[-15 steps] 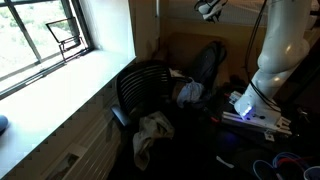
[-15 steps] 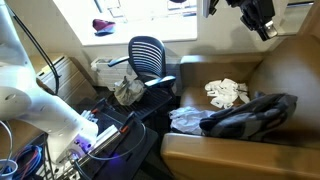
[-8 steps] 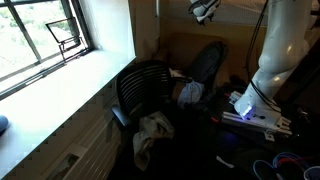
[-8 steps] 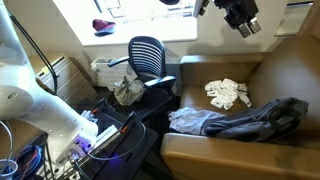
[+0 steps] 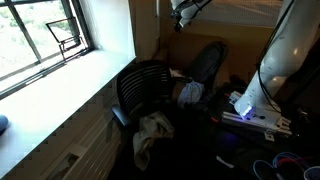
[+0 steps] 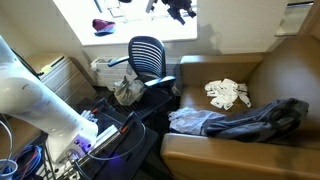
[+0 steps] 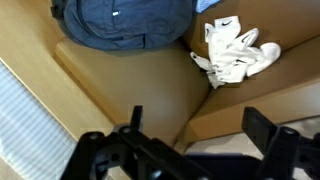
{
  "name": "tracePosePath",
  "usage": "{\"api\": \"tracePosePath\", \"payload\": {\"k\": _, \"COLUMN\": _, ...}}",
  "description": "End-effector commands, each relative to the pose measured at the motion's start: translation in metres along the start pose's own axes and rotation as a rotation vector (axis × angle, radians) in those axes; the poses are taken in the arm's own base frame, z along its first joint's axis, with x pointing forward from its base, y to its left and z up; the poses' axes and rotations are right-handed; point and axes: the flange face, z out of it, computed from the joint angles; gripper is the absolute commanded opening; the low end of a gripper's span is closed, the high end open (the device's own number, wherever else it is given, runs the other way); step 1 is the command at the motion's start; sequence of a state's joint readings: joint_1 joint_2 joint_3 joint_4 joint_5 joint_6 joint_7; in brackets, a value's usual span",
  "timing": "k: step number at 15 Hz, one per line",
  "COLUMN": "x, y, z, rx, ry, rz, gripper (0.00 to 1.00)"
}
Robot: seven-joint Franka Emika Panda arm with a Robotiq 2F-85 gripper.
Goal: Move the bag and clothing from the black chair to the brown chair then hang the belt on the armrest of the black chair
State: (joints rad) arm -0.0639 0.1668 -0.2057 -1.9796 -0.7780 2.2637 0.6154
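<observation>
Gripper [image 7: 198, 122] hangs high, jaws spread, empty. Directly below it the brown chair [image 6: 230, 65] already holds the bag [image 6: 260, 115] and white clothing [image 6: 227, 93]. Off to one side, the black chair [image 6: 148, 55] has a pale cloth [image 6: 127, 90] on its seat; I cannot tell whether that is the belt.

Bag [image 7: 125, 22] cut off at top edge, gripper [image 7: 195, 118] at bottom (wrist view).

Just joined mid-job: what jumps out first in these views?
The dark bag sprawls across the brown chair's seat, a crumpled white cloth beside it near the backrest. A pale garment lies on the black chair's seat, and the tool hangs high above the brown chair, open and empty.
</observation>
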Motion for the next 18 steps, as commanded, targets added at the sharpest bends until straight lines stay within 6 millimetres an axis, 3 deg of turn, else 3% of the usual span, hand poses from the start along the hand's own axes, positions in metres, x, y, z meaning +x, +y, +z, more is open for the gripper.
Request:
{"api": "tracePosePath", "payload": {"k": 1, "x": -0.037, "y": -0.008, "z": -0.077, "rx": 0.041, "ry": 0.116, "rz": -0.161, "gripper": 1.00}}
{"api": "tracePosePath", "payload": {"k": 2, "x": -0.014, "y": -0.018, "z": -0.047, "rx": 0.031, "ry": 0.064, "rz": -0.085, "gripper": 1.00}}
{"api": "tracePosePath", "payload": {"k": 4, "x": -0.025, "y": -0.017, "z": -0.080, "rx": 0.048, "ry": 0.113, "rz": -0.123, "gripper": 1.00}}
{"api": "tracePosePath", "payload": {"k": 6, "x": -0.030, "y": -0.010, "z": -0.085, "rx": 0.049, "ry": 0.120, "rz": -0.131, "gripper": 1.00}}
{"api": "tracePosePath", "payload": {"k": 8, "x": -0.046, "y": -0.054, "z": -0.085, "rx": 0.125, "ry": 0.138, "rz": -0.266, "gripper": 1.00}}
{"api": "tracePosePath", "payload": {"k": 14, "x": -0.126, "y": -0.195, "z": -0.128, "rx": 0.305, "ry": 0.211, "rz": -0.534, "gripper": 1.00}}
{"api": "tracePosePath", "payload": {"k": 16, "x": -0.145, "y": -0.222, "z": -0.130, "rx": 0.369, "ry": 0.208, "rz": -0.624, "gripper": 1.00}}
{"api": "tracePosePath", "payload": {"k": 18, "x": -0.156, "y": -0.233, "z": -0.128, "rx": 0.424, "ry": 0.194, "rz": -0.718, "gripper": 1.00}}
